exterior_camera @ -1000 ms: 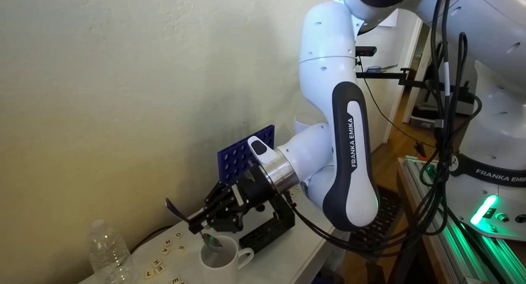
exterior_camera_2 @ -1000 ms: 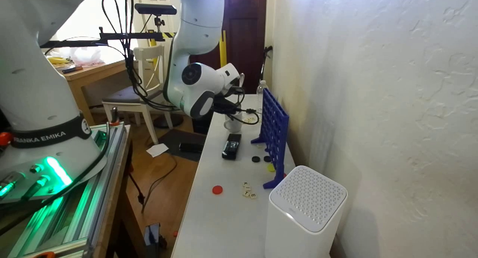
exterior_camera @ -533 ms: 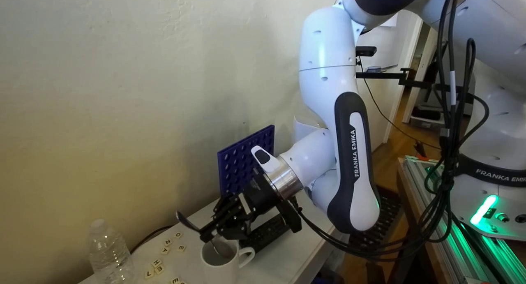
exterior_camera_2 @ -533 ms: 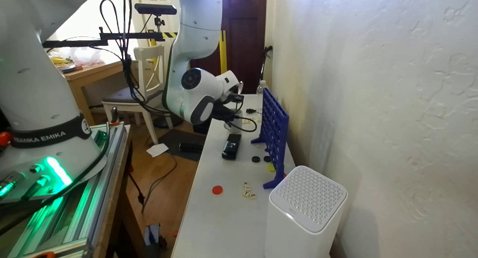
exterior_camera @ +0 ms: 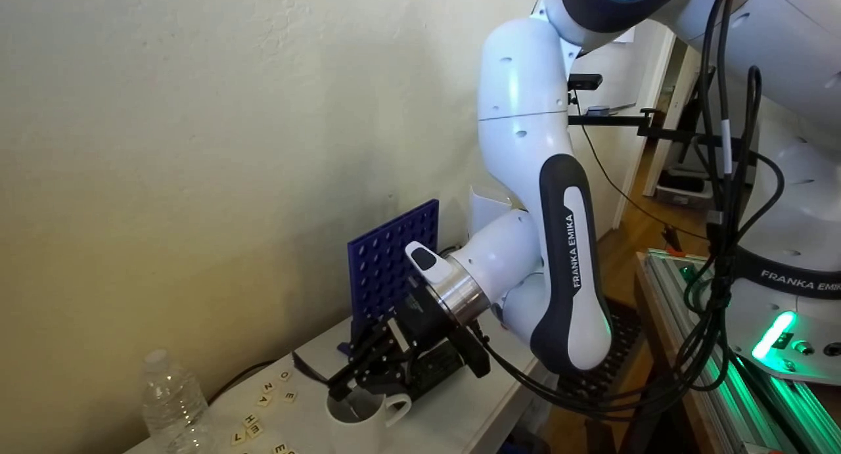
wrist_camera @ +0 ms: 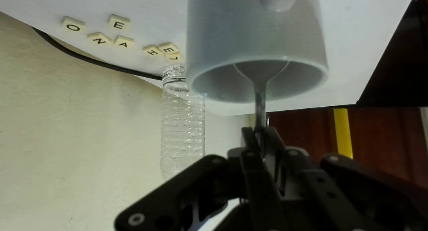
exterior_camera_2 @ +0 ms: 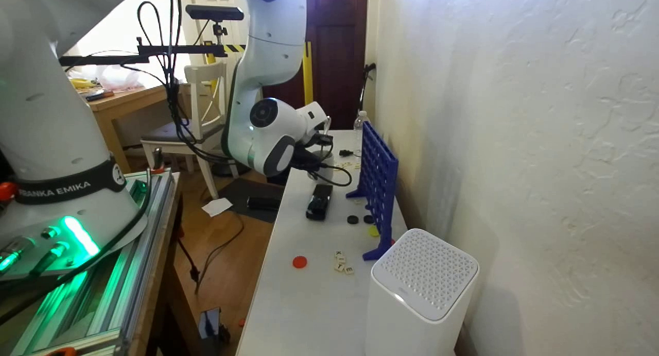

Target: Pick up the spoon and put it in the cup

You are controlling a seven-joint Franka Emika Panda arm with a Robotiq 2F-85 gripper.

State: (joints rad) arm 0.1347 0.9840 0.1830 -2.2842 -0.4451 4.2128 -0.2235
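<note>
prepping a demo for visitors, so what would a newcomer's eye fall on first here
Probably the white and black robot arm, reaching over the white tabletop in both exterior views. Then, perhaps, its black jointed pincer, shut on a slim grey metal spoon whose bowl is inside a white ceramic mug. The bright green light strip, glowing low on the arm, may catch it too.

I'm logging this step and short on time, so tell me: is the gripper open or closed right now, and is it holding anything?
Gripper: closed, holding the spoon by its handle, its bowl end inside the white mug.
</note>
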